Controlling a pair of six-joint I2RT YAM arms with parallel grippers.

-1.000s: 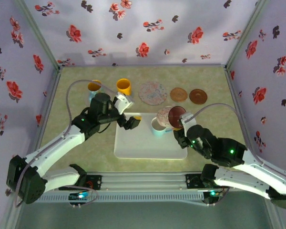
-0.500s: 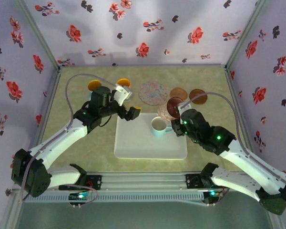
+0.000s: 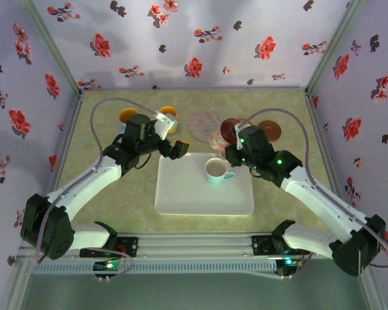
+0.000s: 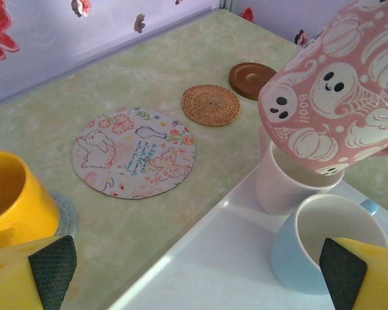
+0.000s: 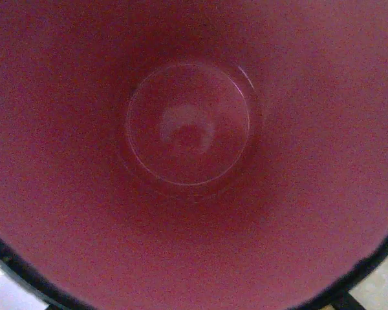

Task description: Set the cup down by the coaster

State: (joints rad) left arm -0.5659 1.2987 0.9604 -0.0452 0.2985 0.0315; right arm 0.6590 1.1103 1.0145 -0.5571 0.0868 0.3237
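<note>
The right hand [image 3: 235, 140] is gripping the pink ghost cup [image 3: 221, 134] and holding it tilted in the air near the floral coaster [image 3: 202, 121]; its dark red inside is carrying nothing. The left hand [image 3: 174, 139] is standing wide open beside the white tray [image 3: 200, 197], where 1 blue mug [image 3: 215, 170] is sitting empty.

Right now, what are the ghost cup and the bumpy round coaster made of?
The ghost cup looks like glazed ceramic, maybe plastic: smooth, faintly shiny, printed pictures. The bumpy coaster looks like woven straw or rattan: matte tan rings coiled around its middle.
</note>
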